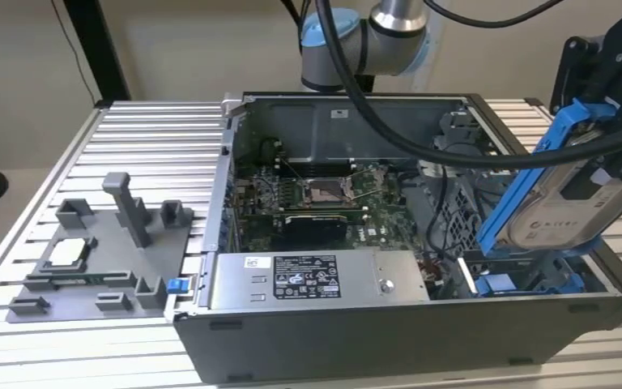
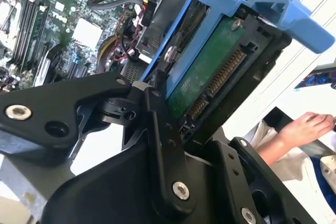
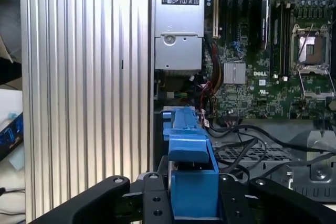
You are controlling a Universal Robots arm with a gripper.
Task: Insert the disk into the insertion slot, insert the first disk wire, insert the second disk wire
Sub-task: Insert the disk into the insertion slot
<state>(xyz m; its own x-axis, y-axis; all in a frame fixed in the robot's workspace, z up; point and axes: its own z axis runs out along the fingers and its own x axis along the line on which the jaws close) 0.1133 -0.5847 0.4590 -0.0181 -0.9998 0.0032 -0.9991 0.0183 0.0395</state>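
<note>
While the pincer (image 3: 192, 195) clamped the disk (image 1: 554, 212) by its blue carrier, the drive hung tilted just above the insertion slot (image 1: 521, 284), at the exterior view's right of the open computer case (image 1: 398, 344). By my judgement the first step was in hand, and seating the disk called for squaring the carrier with the slot's rails.

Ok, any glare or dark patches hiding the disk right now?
Exterior view: even light, the disk reads clearly. Second wrist view: background beyond it blown out white, no glare on it. First wrist view: table bright, the disk's blue carrier glare-free.
</note>
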